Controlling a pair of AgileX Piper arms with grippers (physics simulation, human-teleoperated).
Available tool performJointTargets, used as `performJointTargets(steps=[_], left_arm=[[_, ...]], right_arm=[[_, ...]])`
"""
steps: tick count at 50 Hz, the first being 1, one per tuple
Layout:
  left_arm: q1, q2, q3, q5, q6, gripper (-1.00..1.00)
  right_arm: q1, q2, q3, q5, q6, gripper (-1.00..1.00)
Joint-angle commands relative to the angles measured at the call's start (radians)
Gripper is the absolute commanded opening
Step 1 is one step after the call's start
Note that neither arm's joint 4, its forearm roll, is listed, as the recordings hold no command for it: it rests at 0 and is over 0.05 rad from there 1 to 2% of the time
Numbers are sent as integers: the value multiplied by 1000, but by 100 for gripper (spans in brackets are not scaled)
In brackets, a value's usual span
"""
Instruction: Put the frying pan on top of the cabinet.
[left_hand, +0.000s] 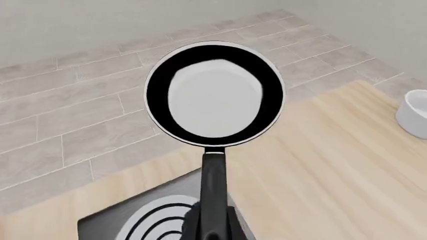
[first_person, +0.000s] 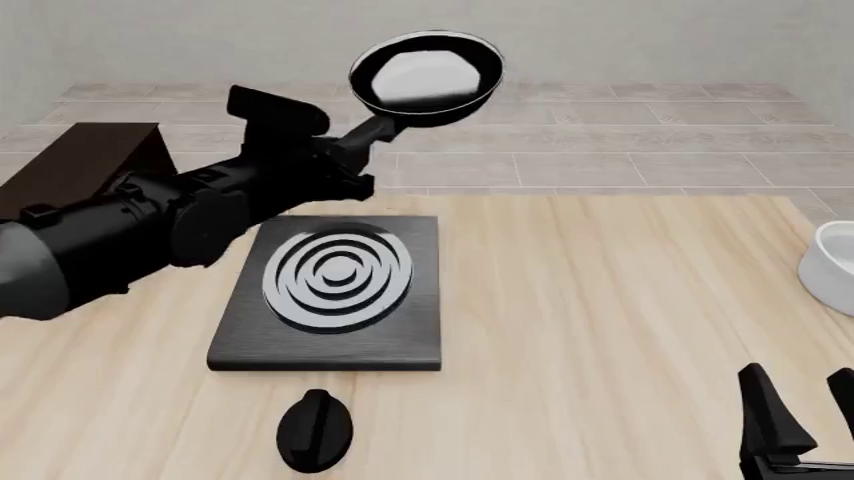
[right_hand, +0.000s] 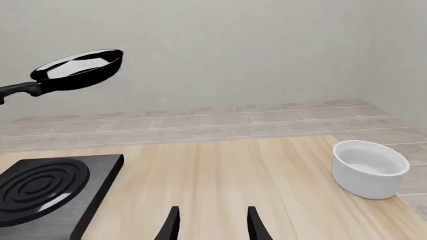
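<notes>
Your left gripper (first_person: 350, 150) was clenched on the short black handle of the frying pan (first_person: 427, 75), carrying it in the air, roughly level, above and beyond the far edge of the stove plate (first_person: 330, 290). The pan's pale inside faced up. The cabinet (first_person: 83, 165) stood off to the left, partly behind your left arm, its flat top well apart from the pan. Your right gripper (right_hand: 210, 225) sat low over the table (first_person: 614, 330) near the front right, fingers spread and holding nothing. A white bowl (right_hand: 369, 168) rested at the table's right edge, and a black knob (first_person: 315, 430) lay in front of the stove plate.
</notes>
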Motion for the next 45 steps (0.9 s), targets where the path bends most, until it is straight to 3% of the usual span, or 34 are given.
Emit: performJointTargets(steps=[1,14,45], left_arm=[[147,-90,39,-8,34,-100],[278,-164,58,38,48,-100],[521,-254,117,119,11,-100]], right_arm=[[1,0,-1,3,-2,100],[3,0,-2,5,-7,100],[6,0,-15,21,-15,100]])
